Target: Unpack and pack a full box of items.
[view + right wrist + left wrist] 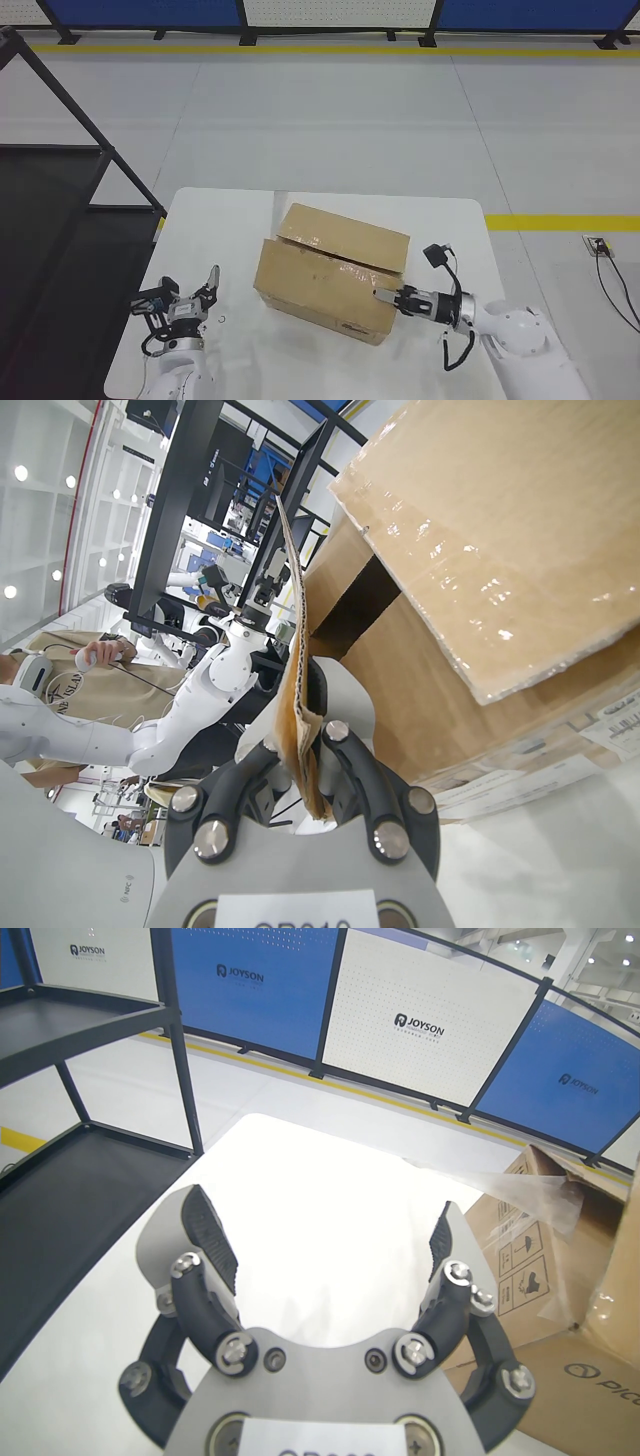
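Left gripper (321,1202): released, jaws spread, nothing held, over the near left corner of the counter (230,215). Right gripper (385,296): toward the near right side of the counter, clenched on the edge of a cardboard flap (292,600), which stands edge-on between the pads. Box (330,275): mid-counter, askew to the counter edges, with a dark gap showing under its taped top flap. Loose clear tape (530,1193) hangs off its far left corner. Judgement: the step in hand is opening the box, and unpacking has not begun. To do it well, swing the flap outward about its fold line, not straight back, or the box may slide or the card tear. The free left gripper could brace the box's left side.
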You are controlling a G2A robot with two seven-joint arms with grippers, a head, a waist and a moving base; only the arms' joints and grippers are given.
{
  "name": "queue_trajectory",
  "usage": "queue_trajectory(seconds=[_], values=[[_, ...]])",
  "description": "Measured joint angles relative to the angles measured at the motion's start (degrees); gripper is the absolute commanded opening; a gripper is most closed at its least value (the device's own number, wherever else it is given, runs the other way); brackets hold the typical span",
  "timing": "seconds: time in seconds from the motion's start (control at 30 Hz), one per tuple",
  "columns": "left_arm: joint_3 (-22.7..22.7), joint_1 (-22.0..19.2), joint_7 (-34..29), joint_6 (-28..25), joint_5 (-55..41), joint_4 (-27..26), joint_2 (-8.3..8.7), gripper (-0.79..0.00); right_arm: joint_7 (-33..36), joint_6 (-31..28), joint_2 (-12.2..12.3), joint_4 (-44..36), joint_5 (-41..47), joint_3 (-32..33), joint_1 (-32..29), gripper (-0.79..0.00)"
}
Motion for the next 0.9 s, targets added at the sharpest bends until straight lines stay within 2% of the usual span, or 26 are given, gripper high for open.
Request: queue_trajectory(seconds=[0.03, 0.07, 0.1, 0.33, 0.6, 0.9], values=[[0.1, -0.1, -0.3, -0.2, 0.5, 0.3, 0.0, 0.0, 0.3, -0.2, 0.1, 0.0, 0.2, 0.0, 0.0, -0.61], [0.3, -0.2, -0.7, -0.4, 1.2, 0.7, 0.01, 0.0, 0.7, -0.6, 0.2, 0.0, 0.4, 0.0, -0.1, -0.388], [0.4, -0.3, -0.9, -0.5, 1.7, 1.0, 0.01, 0.0, 1.0, -0.9, 0.3, 0.0, 0.7, 0.0, -0.2, 0.0], [1.8, -1.2, -2.0, -1.0, 4.2, 2.7, -0.19, 0.0, 1.2, -5.1, 1.2, -1.3, 3.4, 1.3, -1.9, 0.0], [4.2, -2.3, -3.3, -2.9, 7.3, 3.9, -0.42, 0.0, -0.6, -9.4, 3.2, -7.2, 8.1, 5.6, -8.0, 0.0], [6.8, -2.4, -4.7, -6.2, 11.9, 3.8, -0.48, 0.0, -3.8, -12.6, 6.4, -11.1, 5.6, 8.8, -14.9, 0.0]])
